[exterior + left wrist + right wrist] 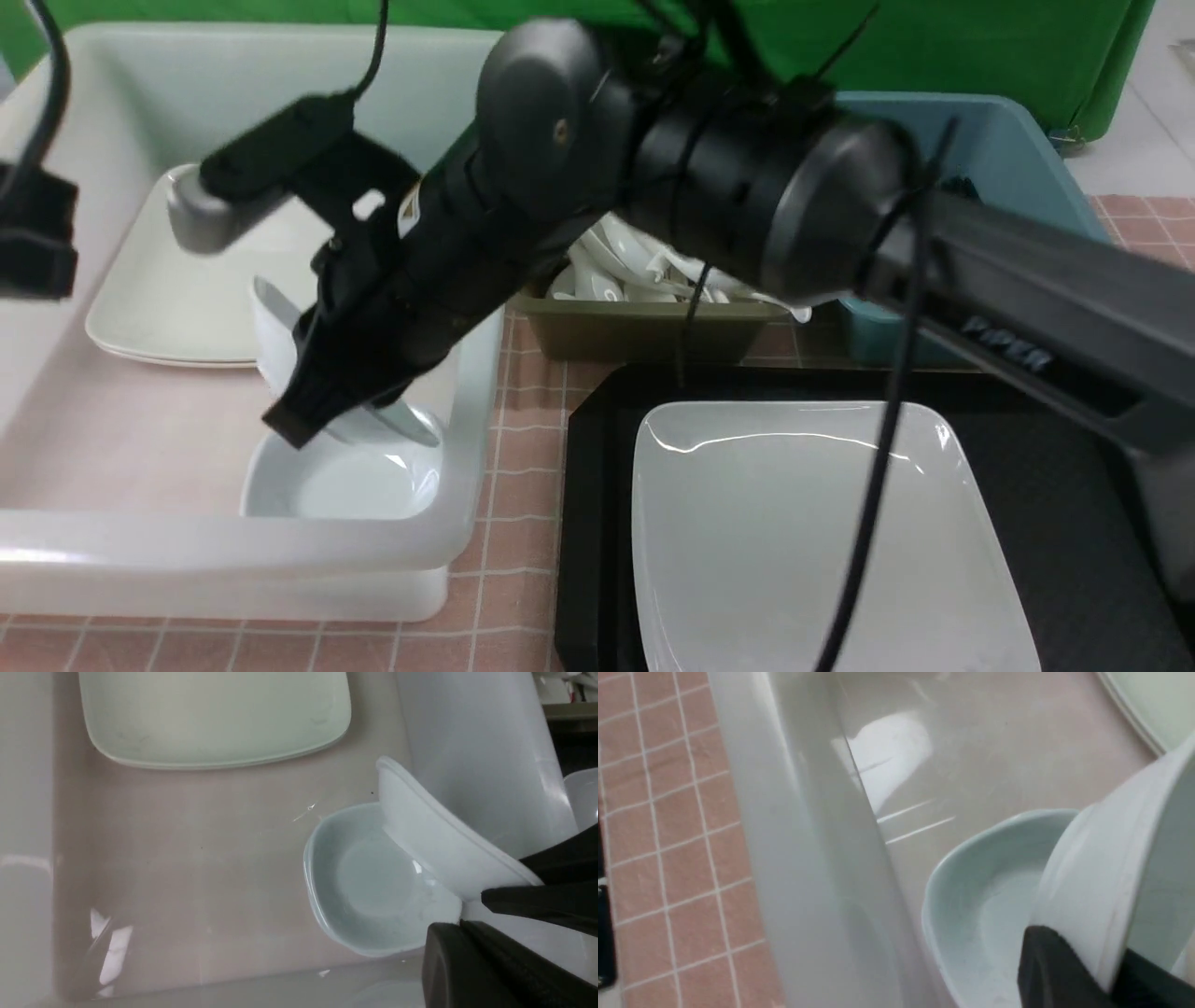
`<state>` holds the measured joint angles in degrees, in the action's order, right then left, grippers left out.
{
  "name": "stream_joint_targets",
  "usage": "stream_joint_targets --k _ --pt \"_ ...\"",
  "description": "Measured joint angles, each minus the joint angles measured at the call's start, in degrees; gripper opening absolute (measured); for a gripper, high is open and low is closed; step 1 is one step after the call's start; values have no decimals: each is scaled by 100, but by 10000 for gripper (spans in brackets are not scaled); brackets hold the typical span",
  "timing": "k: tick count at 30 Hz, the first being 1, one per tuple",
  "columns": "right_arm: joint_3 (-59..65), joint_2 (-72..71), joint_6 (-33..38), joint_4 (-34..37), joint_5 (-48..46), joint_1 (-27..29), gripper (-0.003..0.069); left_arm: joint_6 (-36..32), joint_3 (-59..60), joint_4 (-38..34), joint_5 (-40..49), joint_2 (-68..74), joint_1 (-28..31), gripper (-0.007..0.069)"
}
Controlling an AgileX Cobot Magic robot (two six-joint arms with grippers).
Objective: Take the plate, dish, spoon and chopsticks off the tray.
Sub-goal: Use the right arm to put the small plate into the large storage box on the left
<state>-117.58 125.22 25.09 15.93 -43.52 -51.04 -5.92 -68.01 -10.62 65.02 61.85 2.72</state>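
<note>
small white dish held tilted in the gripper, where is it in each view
front: small glossy white dish, left of centre, in the right gripper over the translucent white bin.
left wrist: dish tilted beside the bin wall.
right wrist: dish tilted, close up.
shared landmark: second small white dish lying flat beneath it.

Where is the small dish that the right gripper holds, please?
Front view, left side: the dish hangs tilted in the right gripper inside the white bin, over a second dish by the bin's right wall.

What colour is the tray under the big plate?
The tray is black; the front view shows it best.
</note>
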Motion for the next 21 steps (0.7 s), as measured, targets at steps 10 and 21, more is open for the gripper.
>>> stream_joint_targets --k 10,21 --pt "-22 251 -20 -297 28 -203 283 -6 306 0 -172 -32 0 1" --pt "-466 -292 -431 -528 -1281 -286 507 -27 306 -108 -188 -32 -8 1"
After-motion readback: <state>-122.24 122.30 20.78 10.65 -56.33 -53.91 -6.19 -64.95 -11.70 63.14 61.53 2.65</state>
